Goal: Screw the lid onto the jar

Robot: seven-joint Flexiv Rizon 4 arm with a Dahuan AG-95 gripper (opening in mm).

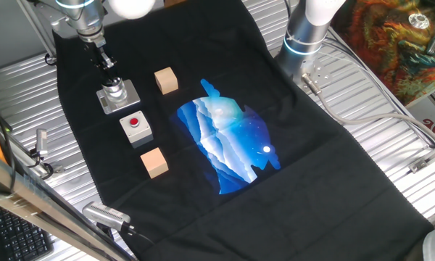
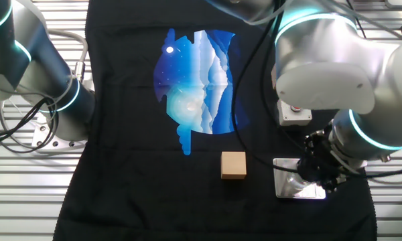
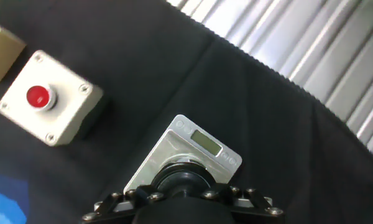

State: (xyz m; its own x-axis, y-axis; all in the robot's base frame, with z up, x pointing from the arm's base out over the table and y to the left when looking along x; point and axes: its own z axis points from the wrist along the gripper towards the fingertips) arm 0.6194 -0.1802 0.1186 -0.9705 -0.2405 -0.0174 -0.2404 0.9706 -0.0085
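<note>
The gripper [image 3: 185, 194] stands directly over the jar [image 1: 115, 91], its fingers closed around the black lid [image 3: 185, 179], which sits on the jar's mouth. The jar on a small digital scale stands near one edge of the black cloth [image 1: 304, 167], just beside the grey box with the red button [image 1: 135, 125]. My judgement is that the screwing step is in hand: the lid looks seated, though whether its thread has caught cannot be told from here. The next move calls for a turn of the wrist about the jar's axis with light downward pressure, the grip kept centred so the lid does not cross-thread and the scale does not swivel on the cloth.

The cloth, printed with a blue and white picture [image 1: 228, 141], lies over a ribbed metal tabletop [image 1: 391, 145]. Two wooden cubes [image 1: 166, 80] rest on it, well apart from each other. A second arm's base [image 1: 304, 36] stands at the tabletop's far corner.
</note>
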